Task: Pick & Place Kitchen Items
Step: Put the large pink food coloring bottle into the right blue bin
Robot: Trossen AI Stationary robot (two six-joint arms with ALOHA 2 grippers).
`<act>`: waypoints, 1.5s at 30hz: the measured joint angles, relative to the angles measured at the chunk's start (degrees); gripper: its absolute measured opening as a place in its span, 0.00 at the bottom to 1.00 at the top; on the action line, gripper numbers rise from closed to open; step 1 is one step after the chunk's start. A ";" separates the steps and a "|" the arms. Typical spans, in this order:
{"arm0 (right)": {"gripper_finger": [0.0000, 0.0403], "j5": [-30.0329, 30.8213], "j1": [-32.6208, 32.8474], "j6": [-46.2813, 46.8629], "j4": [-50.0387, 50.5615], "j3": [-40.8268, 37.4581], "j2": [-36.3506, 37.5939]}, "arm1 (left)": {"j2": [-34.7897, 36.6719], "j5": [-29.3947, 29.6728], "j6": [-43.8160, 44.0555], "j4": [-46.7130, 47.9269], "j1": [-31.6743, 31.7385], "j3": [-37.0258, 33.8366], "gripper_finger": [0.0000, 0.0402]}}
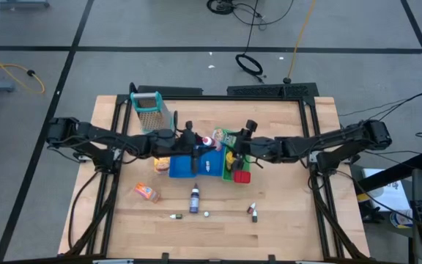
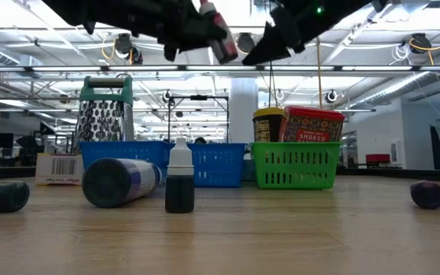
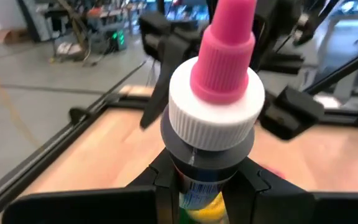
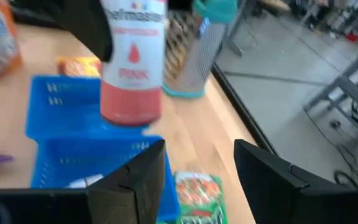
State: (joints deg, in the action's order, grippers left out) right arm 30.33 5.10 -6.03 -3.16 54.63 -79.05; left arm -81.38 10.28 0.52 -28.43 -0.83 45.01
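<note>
My left gripper (image 1: 198, 141) is shut on a small pink-capped bottle (image 1: 209, 139) high over the blue tray (image 1: 182, 170). In the low view the bottle (image 2: 218, 32) hangs well above the table. My right gripper (image 1: 235, 152) is open and hovers over the green tray (image 1: 227, 176), just right of the bottle; nothing sits between its fingers (image 4: 138, 177). The green tray holds a red block (image 1: 242, 176) and a yellow-lidded jar (image 2: 270, 122). A yellow box (image 1: 161, 163) lies left of the blue tray. An orange packet (image 1: 146, 192), a dark bottle (image 1: 194, 199) and tiny bottles (image 1: 253, 211) lie nearer. My left gripper pinches the bottle between its two fingers (image 3: 160, 183), on the body just behind the white cap collar (image 3: 207, 177). The pink tip (image 3: 225, 56) points up and back toward my left wrist. The bottle is lifted clear and tilted, its labelled lower end (image 4: 132, 93) free above the blue tray.
A metal grater with a teal handle (image 1: 149, 110) stands at the far left behind the blue tray. Black frame rails (image 1: 108, 176) run along the table's sides. Bare wood lies along the near edge (image 1: 291, 227), around the small bottles.
</note>
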 joint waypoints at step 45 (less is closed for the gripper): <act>0.42 -0.34 -2.82 0.86 1.27 0.00 0.00 | -17.63 -1.75 12.20 11.84 9.21 -0.07 0.18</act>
State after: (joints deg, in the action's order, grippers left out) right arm 30.00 2.28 -5.17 -1.89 54.63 -79.05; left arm -99.01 8.52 12.72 -16.59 8.38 44.95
